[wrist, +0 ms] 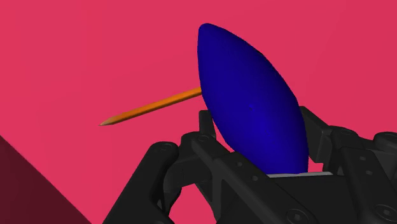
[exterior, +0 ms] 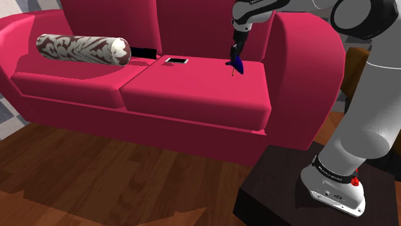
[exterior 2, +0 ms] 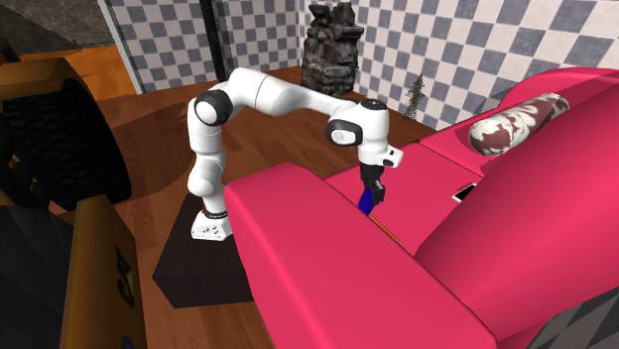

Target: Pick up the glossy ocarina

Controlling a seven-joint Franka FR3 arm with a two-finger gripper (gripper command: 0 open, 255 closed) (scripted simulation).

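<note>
A glossy deep-blue ocarina (wrist: pixel 251 102), shaped like a pointed oval, sits clasped between my black fingers (wrist: pixel 205 122). My gripper (wrist: pixel 257 127) is shut on its lower end. In the shoulder view the gripper (exterior: pixel 235 55) points down over the right seat cushion of the red sofa (exterior: pixel 193 90), with the ocarina (exterior: pixel 236 63) just above the cushion. The second exterior view shows the gripper (exterior 2: pixel 371 186) and the ocarina (exterior 2: pixel 367 202) behind the sofa's near armrest. A thin orange pencil (wrist: pixel 149 106) lies on the cushion below the ocarina.
A patterned bolster pillow (exterior: pixel 83 47) lies on the left cushion, with a black object (exterior: pixel 144 52) beside it and a flat white-edged device (exterior: pixel 176 60) at the back of the seat. The sofa's high armrest (exterior: pixel 308 58) rises beside the arm. My dark stand (exterior: pixel 283 186) rests on a wooden floor.
</note>
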